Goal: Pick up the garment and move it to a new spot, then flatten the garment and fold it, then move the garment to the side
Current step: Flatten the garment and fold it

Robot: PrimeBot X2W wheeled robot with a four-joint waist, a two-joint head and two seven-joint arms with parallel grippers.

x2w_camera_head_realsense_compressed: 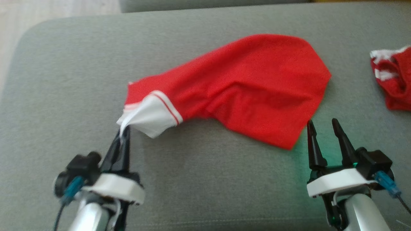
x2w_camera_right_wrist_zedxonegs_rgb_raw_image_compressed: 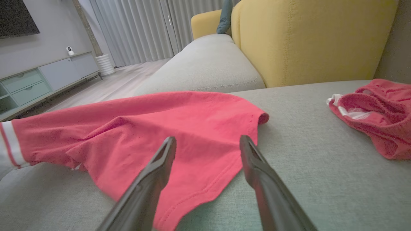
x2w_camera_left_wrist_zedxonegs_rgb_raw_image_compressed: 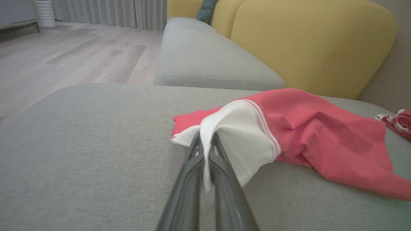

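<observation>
The garment is red with a white, red-striped end and lies rumpled across the middle of the grey cushion. My left gripper is shut on that white end, which bunches between the fingers and lifts slightly; the left wrist view shows the garment and the pinched white cloth at my left gripper. My right gripper stands open just off the garment's near right corner. In the right wrist view my right gripper hovers over the red hem of the garment, holding nothing.
A second red-and-white piece of clothing lies crumpled at the cushion's right edge, also seen as red clothing. A yellow sofa back rises behind. Wooden floor lies beyond the cushion's left edge.
</observation>
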